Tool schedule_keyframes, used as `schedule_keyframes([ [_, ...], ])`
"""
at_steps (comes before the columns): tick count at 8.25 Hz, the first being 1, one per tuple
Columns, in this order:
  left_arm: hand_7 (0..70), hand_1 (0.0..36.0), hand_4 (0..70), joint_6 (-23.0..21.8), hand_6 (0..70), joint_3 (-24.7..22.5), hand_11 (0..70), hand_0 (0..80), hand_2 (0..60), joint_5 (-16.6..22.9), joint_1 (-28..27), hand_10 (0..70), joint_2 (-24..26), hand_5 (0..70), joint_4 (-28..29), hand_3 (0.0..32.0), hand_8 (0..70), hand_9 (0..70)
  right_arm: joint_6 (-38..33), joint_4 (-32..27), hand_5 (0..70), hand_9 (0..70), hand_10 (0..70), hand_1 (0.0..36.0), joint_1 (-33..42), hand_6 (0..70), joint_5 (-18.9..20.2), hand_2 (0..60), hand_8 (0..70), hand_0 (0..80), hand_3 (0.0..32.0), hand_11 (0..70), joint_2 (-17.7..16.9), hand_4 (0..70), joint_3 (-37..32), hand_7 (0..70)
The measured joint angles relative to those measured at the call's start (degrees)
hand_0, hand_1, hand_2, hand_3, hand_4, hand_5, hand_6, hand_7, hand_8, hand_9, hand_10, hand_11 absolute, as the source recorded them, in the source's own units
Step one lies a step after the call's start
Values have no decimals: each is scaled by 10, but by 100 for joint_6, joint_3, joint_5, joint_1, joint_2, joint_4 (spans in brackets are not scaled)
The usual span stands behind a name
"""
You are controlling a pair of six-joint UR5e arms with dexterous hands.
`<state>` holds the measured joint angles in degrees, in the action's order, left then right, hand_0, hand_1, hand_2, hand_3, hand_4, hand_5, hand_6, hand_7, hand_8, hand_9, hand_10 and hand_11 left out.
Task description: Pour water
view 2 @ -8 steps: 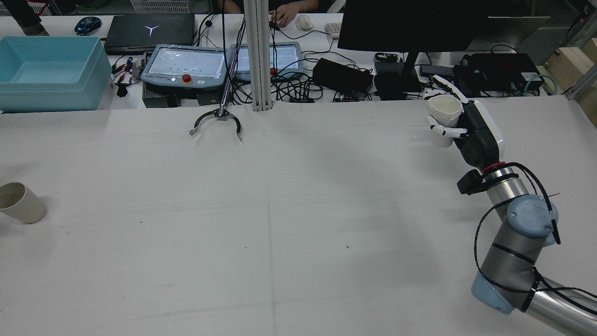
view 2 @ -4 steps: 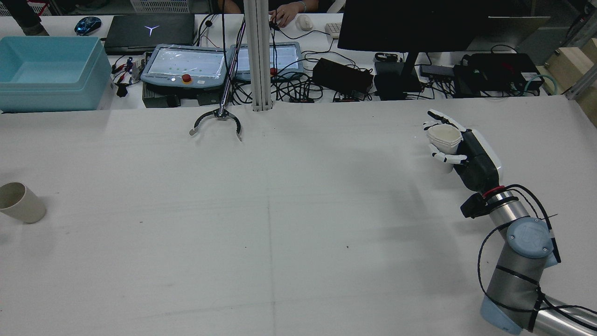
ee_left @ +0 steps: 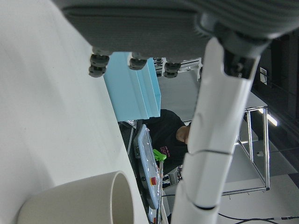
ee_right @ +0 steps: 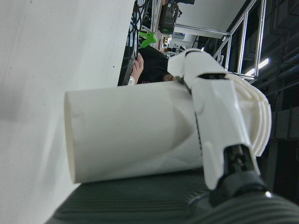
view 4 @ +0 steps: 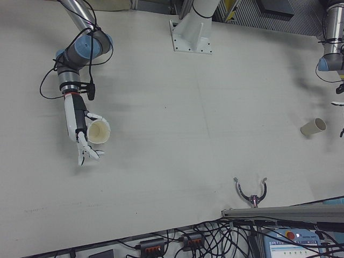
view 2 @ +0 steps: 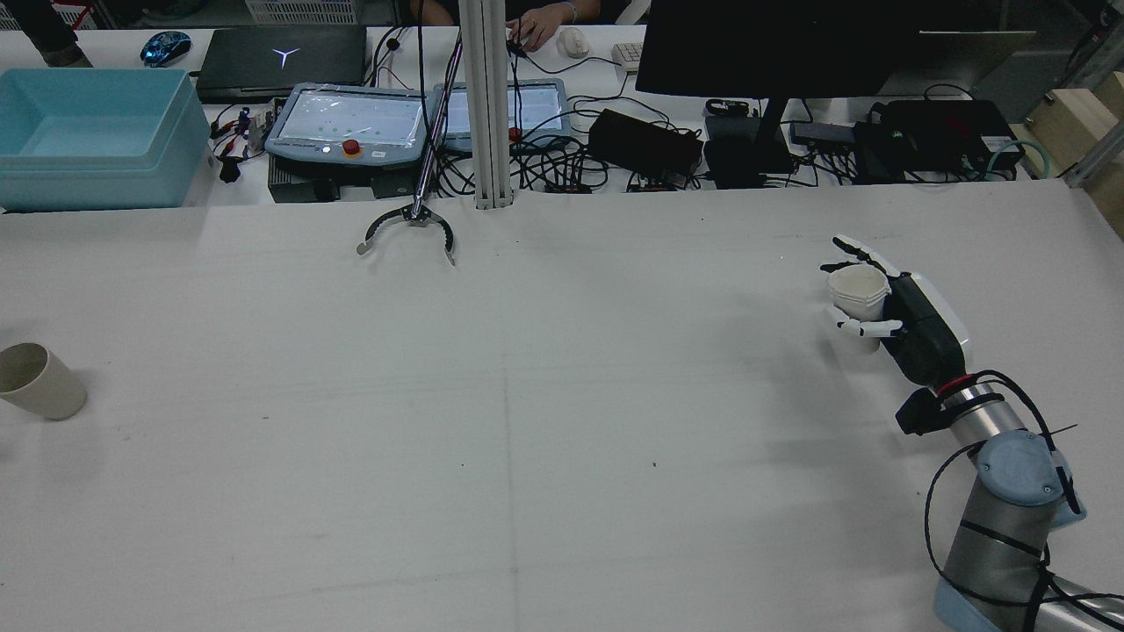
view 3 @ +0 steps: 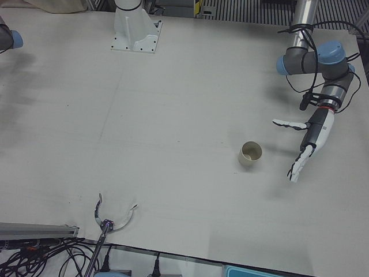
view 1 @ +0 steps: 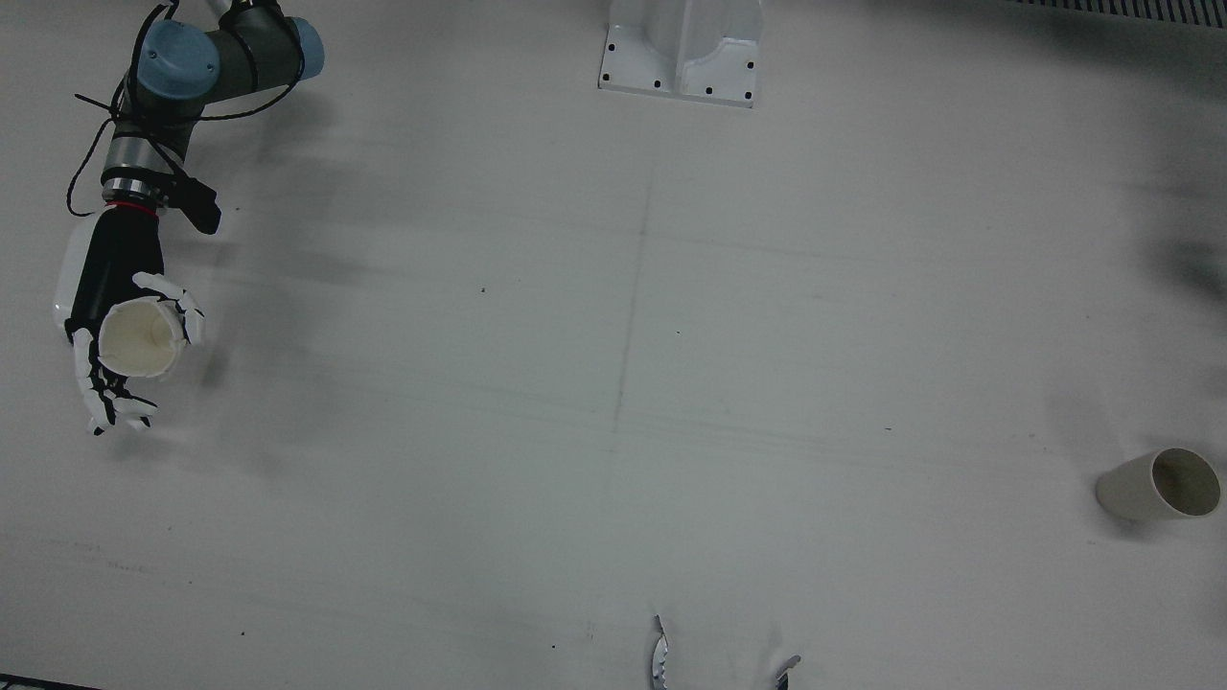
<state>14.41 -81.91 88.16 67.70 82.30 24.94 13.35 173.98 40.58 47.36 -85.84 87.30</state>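
Your right hand (view 2: 887, 307) has its fingers (view 1: 161, 286) clamped round the white cup (view 2: 859, 291), upright with its mouth up, low over the counter (view 2: 527, 395). Since a second ago you've drawn it back and down from the far edge. Your left hand (view 3: 308, 144) hovers with fingers apart beside the beige cup (view 3: 250, 154).

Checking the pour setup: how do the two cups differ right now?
The white cup is gripped upright in the right robot hand; the beige cup stands alone on the table, with the open left robot hand beside it, not touching. The white cup is on the table's right side in the rear view, the beige cup at its far left edge. Both are plain, handleless and open-topped.
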Motion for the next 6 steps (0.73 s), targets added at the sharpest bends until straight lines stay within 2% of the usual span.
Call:
schedule_keyframes([
  [1, 55, 207, 150, 0, 59, 2, 99, 800, 0, 0, 0, 48, -2, 26, 1, 210, 41, 0, 10, 10, 111, 86, 0, 280, -27, 118, 20, 118, 99, 600, 48, 0, -2, 0, -13, 94],
  [2, 56, 208, 151, 0, 60, 9, 101, 800, 0, 3, -1, 49, -3, 22, 2, 214, 42, 0, 33, 16, 70, 3, 0, 209, -76, 7, 36, 76, 27, 521, 320, 0, -6, 0, -16, 0],
  [4, 56, 212, 149, 0, 59, 19, 102, 800, 0, 7, -2, 50, -3, 24, 2, 214, 41, 0, 73, 21, 48, 0, 0, 182, -162, 0, 58, 89, 3, 489, 320, 0, -10, 0, -20, 0],
  [6, 57, 216, 147, 0, 59, 24, 104, 800, 0, 3, 3, 51, -3, 39, 2, 212, 42, 0, 80, 22, 55, 0, 0, 196, -182, 0, 62, 119, 11, 497, 320, 0, -10, 0, -10, 0],
])
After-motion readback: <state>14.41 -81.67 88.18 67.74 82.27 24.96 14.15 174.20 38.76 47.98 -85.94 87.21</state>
